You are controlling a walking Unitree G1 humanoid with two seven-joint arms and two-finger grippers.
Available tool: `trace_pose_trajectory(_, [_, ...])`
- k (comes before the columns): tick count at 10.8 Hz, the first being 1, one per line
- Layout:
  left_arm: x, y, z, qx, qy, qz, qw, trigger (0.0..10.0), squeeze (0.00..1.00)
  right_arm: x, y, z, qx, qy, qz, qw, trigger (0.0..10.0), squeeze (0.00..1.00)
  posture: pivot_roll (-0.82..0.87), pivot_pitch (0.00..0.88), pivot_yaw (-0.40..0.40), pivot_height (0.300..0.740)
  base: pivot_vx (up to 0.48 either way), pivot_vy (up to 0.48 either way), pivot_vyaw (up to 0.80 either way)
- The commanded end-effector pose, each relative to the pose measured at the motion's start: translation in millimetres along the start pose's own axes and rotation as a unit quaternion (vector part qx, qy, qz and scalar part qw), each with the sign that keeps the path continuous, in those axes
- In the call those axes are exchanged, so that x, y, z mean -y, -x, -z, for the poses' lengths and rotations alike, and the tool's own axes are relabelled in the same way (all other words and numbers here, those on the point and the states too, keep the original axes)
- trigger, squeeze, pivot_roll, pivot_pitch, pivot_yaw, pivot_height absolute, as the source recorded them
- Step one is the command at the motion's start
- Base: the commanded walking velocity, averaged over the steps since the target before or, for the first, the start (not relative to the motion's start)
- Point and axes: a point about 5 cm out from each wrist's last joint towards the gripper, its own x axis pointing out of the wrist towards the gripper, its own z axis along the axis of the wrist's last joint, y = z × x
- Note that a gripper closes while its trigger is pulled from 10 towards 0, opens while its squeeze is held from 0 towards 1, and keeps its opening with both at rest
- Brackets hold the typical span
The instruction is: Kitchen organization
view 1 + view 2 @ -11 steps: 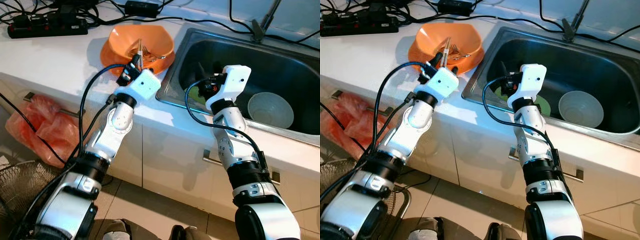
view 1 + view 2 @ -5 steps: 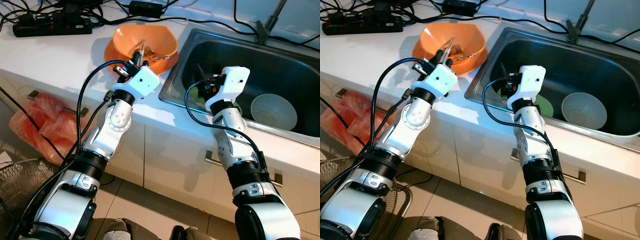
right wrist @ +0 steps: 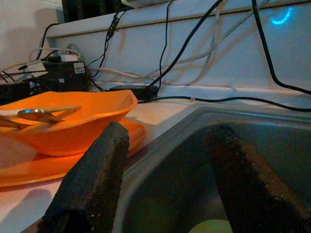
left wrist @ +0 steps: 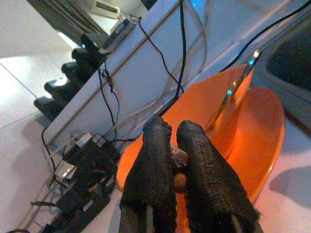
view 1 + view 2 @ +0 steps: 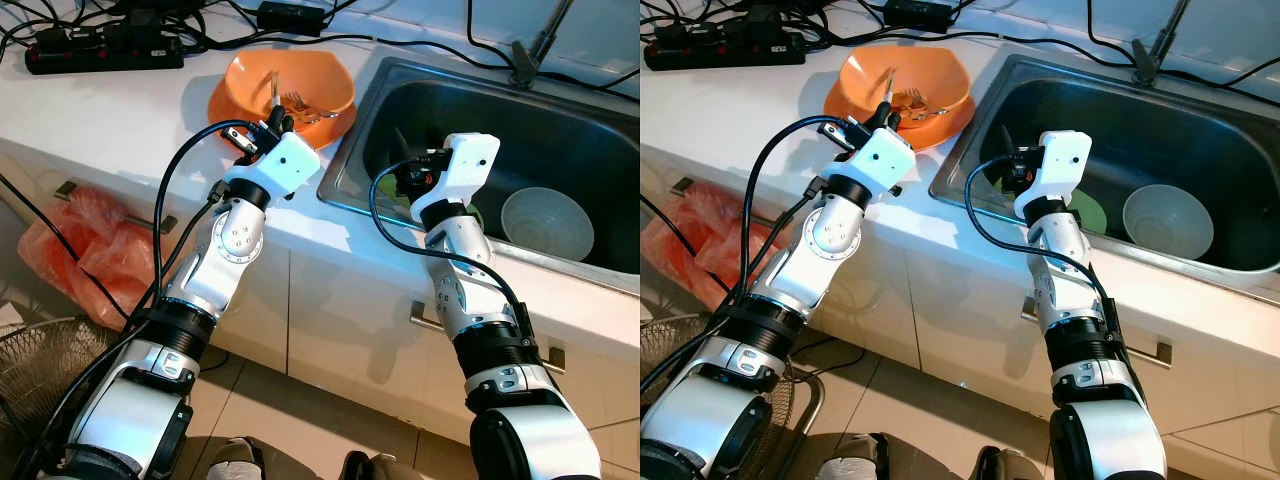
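Observation:
An orange bowl (image 5: 300, 85) stands on an orange plate on the white counter, left of the steel sink (image 5: 340, 190). A spoon (image 4: 238, 92) and a fork (image 5: 297, 100) rest in the bowl. My left gripper (image 5: 270, 125) is at the bowl's near rim, its fingers (image 4: 150, 165) pressed together. A small brownish bit shows between them; I cannot tell what it is. My right gripper (image 3: 165, 179) is open and holds nothing, just inside the sink's left wall. A white bowl (image 5: 545, 220) and a green item (image 5: 1085, 212) lie in the sink.
A black power strip (image 5: 105, 45) and cables run along the back of the counter. A faucet base (image 5: 540, 40) rises behind the sink. Below the counter are cabinet doors with a handle (image 5: 430, 322), a red plastic bag (image 5: 75, 260) and a wire fan guard (image 5: 40, 370).
The utensils that stuck out from my left gripper's tips over the bowl now stand apart from it in the bowl. The right arm has stayed still.

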Motion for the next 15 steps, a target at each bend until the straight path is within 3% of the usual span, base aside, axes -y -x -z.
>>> trace_pose_trajectory(1, [-4.6,-5.0,-15,0.034,-0.009,-0.010,0.999,0.0,0.00,4.4,-1.2,-3,0.008,0.001,0.007,1.000,10.0,0.00,0.12,0.118,-0.060,0.740,0.000,0.000,0.00])
trace_pose_trajectory(5, [-27.7,-8.1,-53,0.131,-0.073,-0.055,0.987,0.0,0.00,3.5,-0.9,-2,0.007,0.001,0.007,1.000,10.0,0.00,0.12,0.102,-0.056,0.740,0.000,0.000,0.00])
trace_pose_trajectory(6, [-34.4,-7.1,-67,0.159,-0.053,-0.068,0.983,7.3,0.00,3.9,-0.9,-2,0.007,0.002,0.007,1.000,10.0,0.00,0.12,0.103,-0.057,0.740,0.000,0.000,0.00])
trace_pose_trajectory(7, [-36.6,-6.0,-83,0.191,-0.003,-0.056,0.980,10.0,0.00,4.0,-0.9,-1,0.006,0.002,0.008,1.000,10.0,0.00,0.12,0.106,-0.057,0.740,0.000,0.000,0.00])
trace_pose_trajectory(8, [-37.3,-4.8,-92,0.204,0.061,-0.047,0.976,10.0,0.00,4.2,-0.7,0,0.006,0.002,0.010,1.000,10.0,0.00,0.12,0.108,-0.055,0.740,0.000,0.000,0.00])
trace_pose_trajectory(9, [-38.5,-4.9,-98,0.195,0.181,-0.031,0.963,10.0,0.00,6.1,-0.1,0,0.006,0.009,0.017,1.000,10.0,0.00,0.12,0.108,-0.055,0.740,0.000,0.000,0.00])
trace_pose_trajectory(11, [-38.6,-1.6,-103,0.190,0.305,0.009,0.933,10.0,0.00,14.5,0.3,-1,0.004,0.081,0.037,0.996,10.0,0.00,0.12,0.104,-0.051,0.740,0.000,0.000,0.00])
trace_pose_trajectory(12, [-37.4,0.4,-105,0.191,0.335,0.031,0.922,10.0,0.00,18.3,-0.1,-5,0.014,0.119,0.049,0.992,10.0,0.00,0.12,0.104,-0.050,0.740,0.000,0.000,0.00])
trace_pose_trajectory(14, [-29.1,5.9,-107,0.179,0.393,0.101,0.896,10.0,0.00,25.6,0.4,-10,0.025,0.271,0.070,0.960,10.0,0.00,0.12,0.104,-0.049,0.740,0.000,0.000,0.00])
trace_pose_trajectory(15, [-23.7,8.9,-107,0.170,0.404,0.129,0.890,10.0,0.00,27.0,0.2,-9,0.025,0.300,0.077,0.950,10.0,0.00,0.12,0.105,-0.049,0.740,0.000,0.000,0.00])
